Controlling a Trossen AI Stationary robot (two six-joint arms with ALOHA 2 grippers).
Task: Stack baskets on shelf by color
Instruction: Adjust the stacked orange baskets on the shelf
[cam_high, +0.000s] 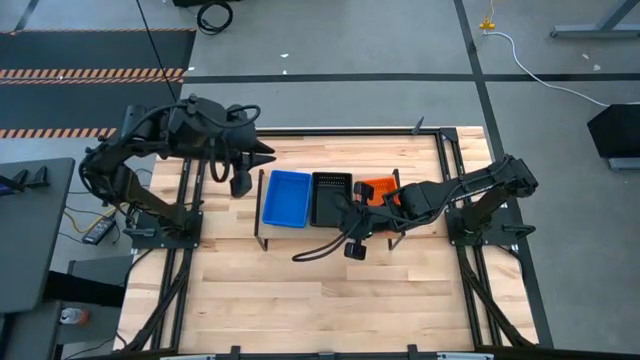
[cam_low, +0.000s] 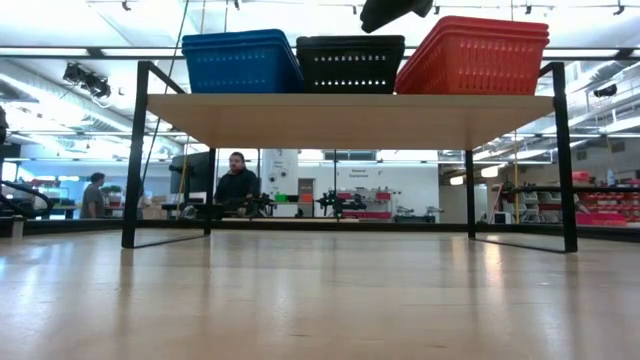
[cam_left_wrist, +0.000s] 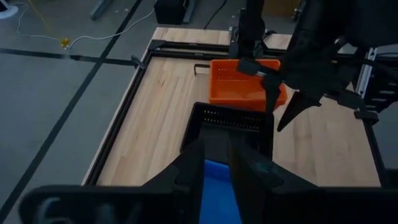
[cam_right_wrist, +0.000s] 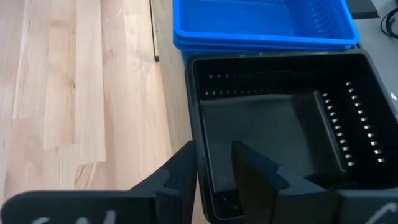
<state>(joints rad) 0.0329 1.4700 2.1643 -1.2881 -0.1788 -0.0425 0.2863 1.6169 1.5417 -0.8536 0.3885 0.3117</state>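
Observation:
Three basket stacks sit side by side on the shelf (cam_low: 350, 120): blue (cam_high: 286, 198), black (cam_high: 326, 196) and orange (cam_high: 378, 186). In the low view, blue (cam_low: 240, 60), black (cam_low: 350, 63) and orange (cam_low: 475, 55) rest by their bottoms on the shelf top. My right gripper (cam_right_wrist: 214, 177) is open, reaching across the orange stack. Its fingers stand on either side of the black basket's near wall (cam_right_wrist: 200, 124), close to its right corner. The low view shows the right gripper (cam_low: 368, 24) slightly above the rim. My left gripper (cam_left_wrist: 216, 168) is open and hovers left of the blue stack (cam_left_wrist: 217, 186).
The shelf's thin dark legs (cam_low: 135, 150) stand on the wooden tabletop (cam_high: 330, 290), which has free room on its near side. A cable (cam_high: 318, 252) hangs from the right arm in front of the shelf. People show in the room beyond (cam_low: 237, 180).

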